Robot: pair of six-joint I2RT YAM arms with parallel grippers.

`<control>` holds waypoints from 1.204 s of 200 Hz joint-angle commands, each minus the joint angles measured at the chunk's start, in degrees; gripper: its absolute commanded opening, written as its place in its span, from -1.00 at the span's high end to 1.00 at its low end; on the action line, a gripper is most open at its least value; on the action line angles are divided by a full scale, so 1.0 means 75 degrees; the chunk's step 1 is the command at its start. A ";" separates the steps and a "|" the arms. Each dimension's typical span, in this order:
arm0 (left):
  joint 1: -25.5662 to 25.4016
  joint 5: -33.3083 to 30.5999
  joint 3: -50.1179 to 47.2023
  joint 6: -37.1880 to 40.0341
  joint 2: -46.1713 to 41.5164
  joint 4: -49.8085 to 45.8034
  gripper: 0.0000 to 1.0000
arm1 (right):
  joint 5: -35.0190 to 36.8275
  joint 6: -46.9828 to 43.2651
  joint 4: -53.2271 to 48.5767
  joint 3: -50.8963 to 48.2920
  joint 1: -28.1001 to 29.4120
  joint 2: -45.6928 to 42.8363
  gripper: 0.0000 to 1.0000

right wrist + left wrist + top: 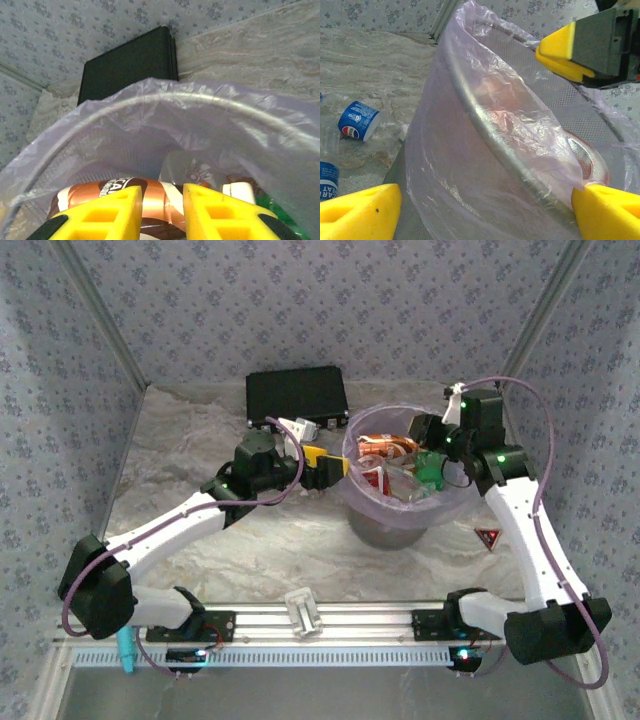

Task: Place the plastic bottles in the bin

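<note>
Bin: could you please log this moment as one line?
left gripper open at bin rim | right gripper shut over bin | plastic bottles inside

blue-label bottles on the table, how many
2 blue-label bottles, both left of the bin: one on its side, one cut by the frame edge. Others may be hidden.

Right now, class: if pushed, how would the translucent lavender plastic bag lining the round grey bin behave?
Probably floppy: the lavender plastic bag lies crumpled over the rim of the grey bin. Likely thin and light: the rim shows through it.
</note>
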 commanded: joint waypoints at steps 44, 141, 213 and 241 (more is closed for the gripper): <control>-0.0038 -0.0138 0.0202 0.0170 -0.0127 -0.0198 -0.75 | 0.0074 0.0018 0.0199 -0.0025 0.0508 0.0155 0.47; 0.0822 -0.1382 -0.0218 0.0832 -0.1772 -0.1799 -1.00 | -0.0639 -0.0564 -0.1028 0.1169 -0.0695 -0.0288 0.04; 0.1490 -0.1285 0.0333 0.0641 0.1075 -0.1733 -0.92 | -0.0842 -0.0494 -0.2093 0.1009 -0.1399 -0.0766 -0.20; 0.1467 -0.1272 0.0800 0.0681 0.2046 -0.1574 -0.93 | -0.0647 -0.0728 -0.2835 0.0944 -0.1942 -0.0927 -0.26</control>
